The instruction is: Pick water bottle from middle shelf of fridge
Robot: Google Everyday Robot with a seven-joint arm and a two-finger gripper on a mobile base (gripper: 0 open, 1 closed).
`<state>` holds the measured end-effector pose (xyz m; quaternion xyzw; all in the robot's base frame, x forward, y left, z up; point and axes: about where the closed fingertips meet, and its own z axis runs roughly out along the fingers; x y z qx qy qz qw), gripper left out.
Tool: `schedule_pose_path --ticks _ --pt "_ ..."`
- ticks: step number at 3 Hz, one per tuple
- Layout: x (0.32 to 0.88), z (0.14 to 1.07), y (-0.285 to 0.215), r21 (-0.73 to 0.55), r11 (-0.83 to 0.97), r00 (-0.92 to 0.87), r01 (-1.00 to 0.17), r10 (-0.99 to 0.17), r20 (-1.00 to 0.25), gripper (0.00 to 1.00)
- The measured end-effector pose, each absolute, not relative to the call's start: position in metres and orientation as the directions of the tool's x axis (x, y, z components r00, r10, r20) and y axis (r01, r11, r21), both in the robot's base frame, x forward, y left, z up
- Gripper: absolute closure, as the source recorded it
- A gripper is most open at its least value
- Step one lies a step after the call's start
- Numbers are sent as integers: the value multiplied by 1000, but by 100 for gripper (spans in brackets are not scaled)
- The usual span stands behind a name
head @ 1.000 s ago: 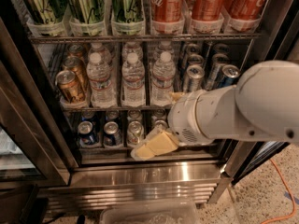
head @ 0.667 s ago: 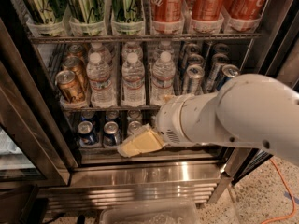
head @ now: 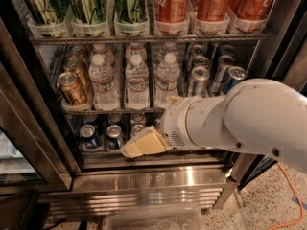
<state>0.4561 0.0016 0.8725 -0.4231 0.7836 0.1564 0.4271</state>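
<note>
ok so the fridge (head: 144, 181) door is open and the end effector (head: 132, 150) is hanging low, in front of the bottom rack, right by the small dark cans (head: 89, 135) down there. It's the cream wedge poking left out of the fat white arm (head: 240, 119), and honestly I can't tell if it's spread or pressed together from this angle. It isn't holding anything.

The water bottles are up on the middle shelf (head: 115, 111), standing upright in their lanes: left water bottle (head: 103, 80), middle water bottle (head: 137, 78), right water bottle (head: 168, 78), more behind them. Gold cans (head: 72, 87) sit left of them, silver-blue cans (head: 199, 80) to the right. The end effector is below that shelf's front rail, touching none of the bottles
</note>
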Motion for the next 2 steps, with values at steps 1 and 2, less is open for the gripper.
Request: schedule_pose_path --ticks 1,2 --pt "451 852 13 -120 609 -264 -784 -503 -823 0" --pt "462 844 39 -109 655 -237 -748 -417 -878 0"
